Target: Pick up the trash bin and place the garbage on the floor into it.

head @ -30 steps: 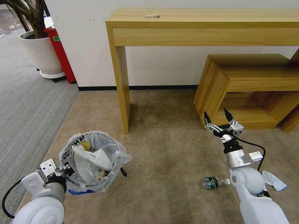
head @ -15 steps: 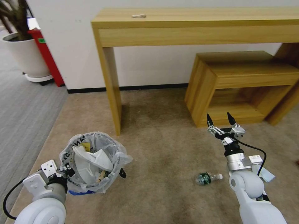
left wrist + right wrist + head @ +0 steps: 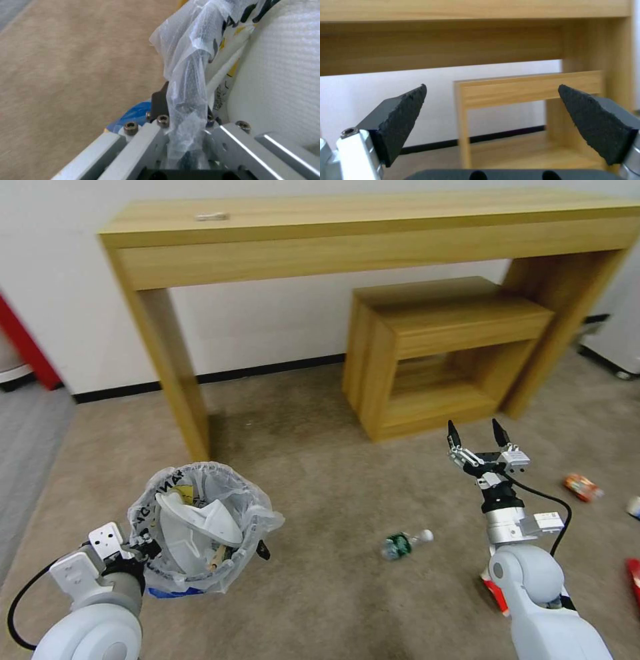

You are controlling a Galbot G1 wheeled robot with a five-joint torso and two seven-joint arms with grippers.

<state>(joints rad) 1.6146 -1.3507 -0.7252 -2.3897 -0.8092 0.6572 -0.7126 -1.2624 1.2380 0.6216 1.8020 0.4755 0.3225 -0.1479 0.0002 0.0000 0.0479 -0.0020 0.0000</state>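
While left gripper [image 3: 137, 545] clamps bagged rim of trash bin [image 3: 200, 527] — bin held low left above floor [image 3: 320, 493], white slipper [image 3: 193, 520] inside — right gripper [image 3: 477, 437] hangs empty, jaws spread wide. Crushed bottle [image 3: 403, 543] lies between them; red wrapper [image 3: 580, 487] farther right.

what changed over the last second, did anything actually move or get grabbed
The view swung right as the robot turned: furniture slid left and a red wrapper came into view. Nothing was grabbed or released. The left hand still grips the trash bin; the right hand stays open above the carpet.
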